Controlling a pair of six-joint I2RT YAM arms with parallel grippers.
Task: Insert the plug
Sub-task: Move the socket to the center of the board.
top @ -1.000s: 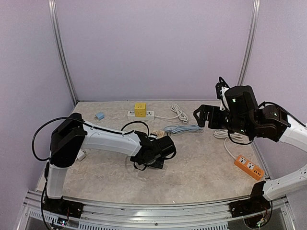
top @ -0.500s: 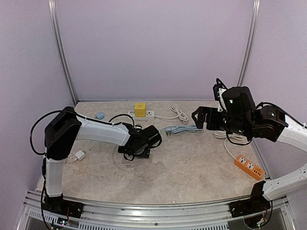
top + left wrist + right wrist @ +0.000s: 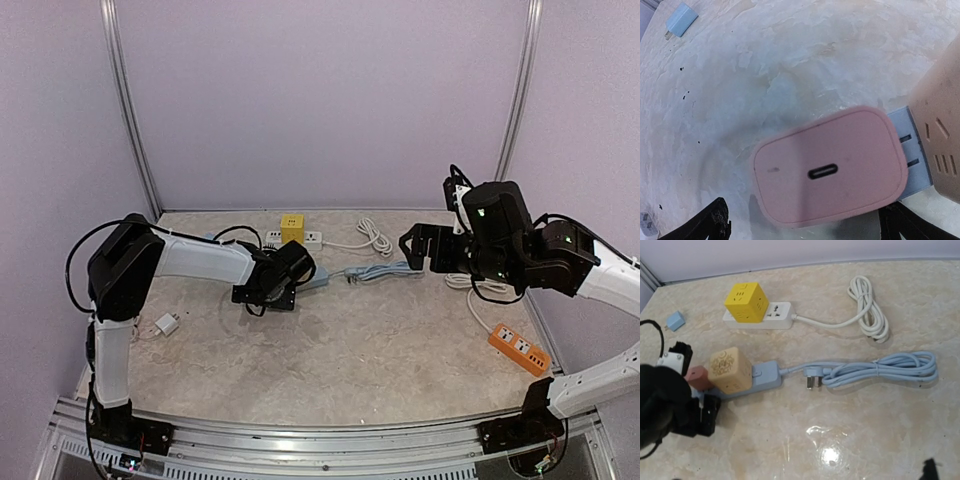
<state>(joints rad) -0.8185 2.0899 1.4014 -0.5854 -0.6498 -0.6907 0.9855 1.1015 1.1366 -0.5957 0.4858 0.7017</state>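
A pink plug (image 3: 830, 172) with a USB-C port on top sits on the end of a light blue power strip (image 3: 912, 150), next to a beige cube adapter (image 3: 940, 135). My left gripper (image 3: 810, 227) hovers right over the plug, open, its black fingertips (image 3: 719, 224) standing wide on either side without touching it. The right wrist view shows the same plug (image 3: 696, 377), cube (image 3: 730, 370) and strip (image 3: 767, 375) beside the left gripper (image 3: 685, 410). My right gripper (image 3: 415, 245) hangs open and empty above the table's right side.
A yellow cube (image 3: 745, 301) sits on a white strip (image 3: 775, 315) with a coiled white cable (image 3: 870, 315) at the back. The blue strip's coiled cable (image 3: 880, 370) lies to the right. An orange strip (image 3: 519, 348), a white adapter (image 3: 166, 324) and a small blue adapter (image 3: 675, 320) lie around.
My left gripper has travelled left and toward the back of the table, ending over the pink plug. The right arm has barely shifted.
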